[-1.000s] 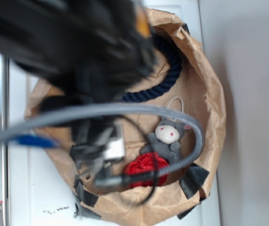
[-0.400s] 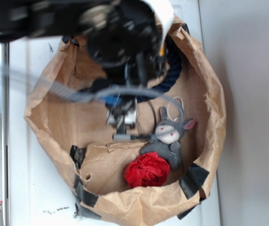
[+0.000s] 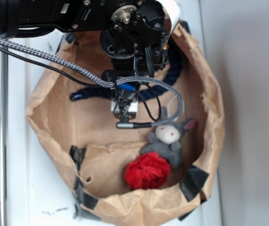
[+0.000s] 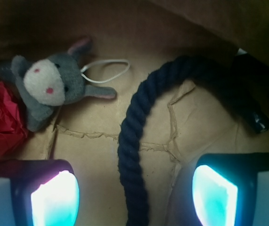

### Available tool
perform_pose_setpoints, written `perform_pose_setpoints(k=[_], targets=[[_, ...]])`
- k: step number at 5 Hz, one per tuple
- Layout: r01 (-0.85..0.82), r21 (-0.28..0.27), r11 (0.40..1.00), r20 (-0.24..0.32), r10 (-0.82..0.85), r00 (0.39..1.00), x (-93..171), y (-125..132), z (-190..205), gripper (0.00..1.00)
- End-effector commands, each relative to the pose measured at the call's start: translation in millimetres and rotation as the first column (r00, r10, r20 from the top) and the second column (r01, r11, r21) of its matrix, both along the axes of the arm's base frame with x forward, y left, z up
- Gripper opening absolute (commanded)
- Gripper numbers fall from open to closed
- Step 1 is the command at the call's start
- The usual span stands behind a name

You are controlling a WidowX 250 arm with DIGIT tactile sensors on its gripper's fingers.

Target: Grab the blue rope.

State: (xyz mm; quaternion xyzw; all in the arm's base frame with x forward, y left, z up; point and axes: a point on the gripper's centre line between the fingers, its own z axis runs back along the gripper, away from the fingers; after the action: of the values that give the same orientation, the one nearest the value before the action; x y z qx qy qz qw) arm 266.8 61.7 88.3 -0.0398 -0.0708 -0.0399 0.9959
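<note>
The blue rope [image 4: 133, 136] is a thick navy twisted cord lying curved on the brown paper floor; its glossy taped end [image 4: 259, 122] lies at the right. My gripper [image 4: 134, 197] is open and straddles the rope, with a glowing pad [image 4: 54, 197] on its left and another on its right, neither touching it. In the exterior view the gripper [image 3: 125, 107] hangs over the rope's middle. The rope's left end [image 3: 83, 95] and right bend [image 3: 174, 66] show beside the arm.
A grey plush toy [image 3: 168, 136] with a thin white loop and a red crumpled ball [image 3: 147, 172] lie in front of the gripper. The crumpled paper bag wall [image 3: 209, 117] rings everything. A grey braided cable [image 3: 54, 59] crosses the bag.
The arm has moved from the bag's front-left toward the back, over the rope. The cable no longer crosses the toy and the red ball.
</note>
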Motion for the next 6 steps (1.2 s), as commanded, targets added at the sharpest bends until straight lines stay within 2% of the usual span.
perform_pose_setpoints(k=[1, 2, 3, 4, 5, 6], targets=[[-0.011, 0.012, 1.000, 0.050, 0.011, 0.999, 8, 4, 15, 1.00], [0.020, 0.030, 0.999, 0.015, -0.021, 1.000, 25, 5, -18, 1.00], [0.029, 0.038, 0.999, -0.083, -0.025, 0.996, 60, 26, -60, 1.00], [0.056, 0.036, 0.998, -0.105, -0.052, 0.993, 71, 31, -81, 1.00], [0.030, 0.029, 0.999, -0.080, -0.028, 0.996, 76, 36, -77, 0.00], [0.010, 0.028, 1.000, -0.037, -0.009, 0.999, 65, 32, -68, 0.00]])
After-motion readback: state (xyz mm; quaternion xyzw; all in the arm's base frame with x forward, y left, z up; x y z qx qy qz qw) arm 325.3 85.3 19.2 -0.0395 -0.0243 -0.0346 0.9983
